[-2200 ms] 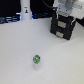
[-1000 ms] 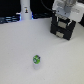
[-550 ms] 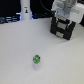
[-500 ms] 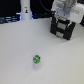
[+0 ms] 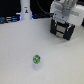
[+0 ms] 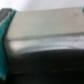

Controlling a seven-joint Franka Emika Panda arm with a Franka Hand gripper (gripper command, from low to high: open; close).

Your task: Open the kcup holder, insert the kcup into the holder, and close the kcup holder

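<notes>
No text, label, brand, number or sign can be read in either view: the kcup holder (image 5: 63,29), the kcup (image 5: 36,60) and the white bottle-like object (image 5: 25,10) are too small and blurred to show any lettering.

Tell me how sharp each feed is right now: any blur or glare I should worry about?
Exterior view: soft and low-resolution, though the kcup and kcup holder stay recognisable; no strong glare. Wrist view: heavily blurred at close range, showing a broad beige-grey panel above a shiny strip and a dark area, with teal edges.
</notes>
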